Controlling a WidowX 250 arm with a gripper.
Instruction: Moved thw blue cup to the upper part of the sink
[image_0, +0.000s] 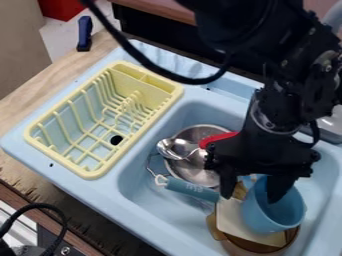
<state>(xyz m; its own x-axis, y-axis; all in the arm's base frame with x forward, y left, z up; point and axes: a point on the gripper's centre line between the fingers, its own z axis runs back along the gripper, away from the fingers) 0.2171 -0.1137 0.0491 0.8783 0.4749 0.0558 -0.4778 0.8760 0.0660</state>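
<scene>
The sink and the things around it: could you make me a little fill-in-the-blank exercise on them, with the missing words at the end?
1. The dish rack beside the basin is ____ in colour.
2. The spoon lying over the metal bowl has a ____ handle.
3. The robot's gripper has ____ fingers pointing down.
4. The cup with one of those fingers inside it is ____ in colour.

Missing words: yellow; red; two; blue
</scene>
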